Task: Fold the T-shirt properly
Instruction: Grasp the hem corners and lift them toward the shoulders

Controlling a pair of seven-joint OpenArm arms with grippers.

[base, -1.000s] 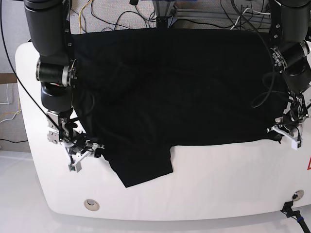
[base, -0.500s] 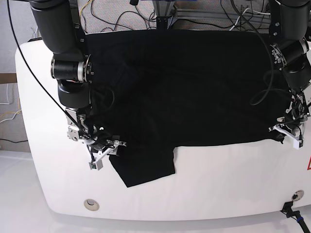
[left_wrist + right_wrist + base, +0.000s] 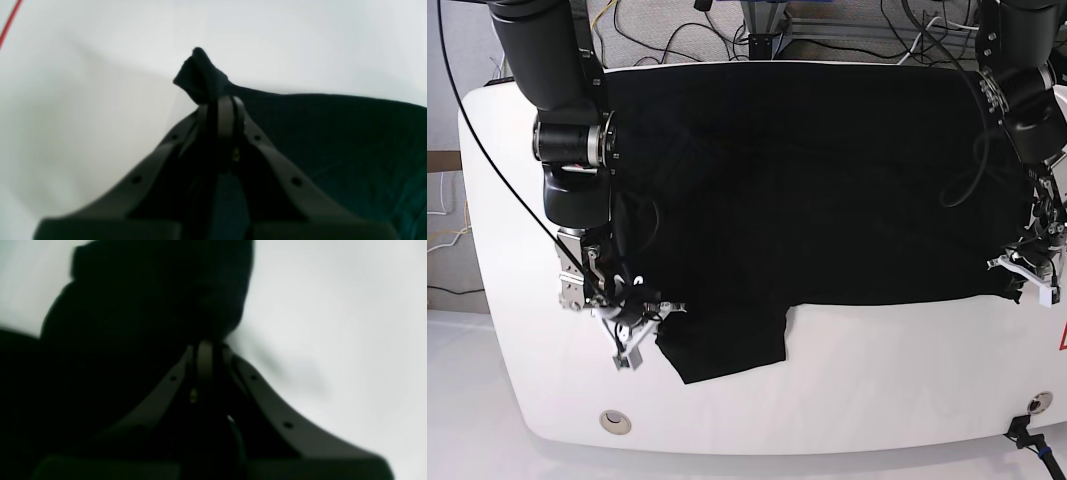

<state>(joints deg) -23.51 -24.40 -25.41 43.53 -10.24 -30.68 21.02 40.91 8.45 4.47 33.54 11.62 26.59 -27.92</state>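
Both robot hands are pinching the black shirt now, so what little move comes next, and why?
Probably lift both corners a little, together. The left tool is shut on a bunched corner of the T-shirt, and the right tool is shut on cloth at the other near corner. The shirt lies spread on the white table, so raising the edge starts a fold.

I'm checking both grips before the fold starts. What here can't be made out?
- Right wrist view: how much T-shirt the right claw pinches; dark and blurred.
- Left wrist view: cloth inside the left claw, hidden by its fingers.
- Base view: the ends of the shirt's far edge, hidden by the arms; any print, since only plain black shows.
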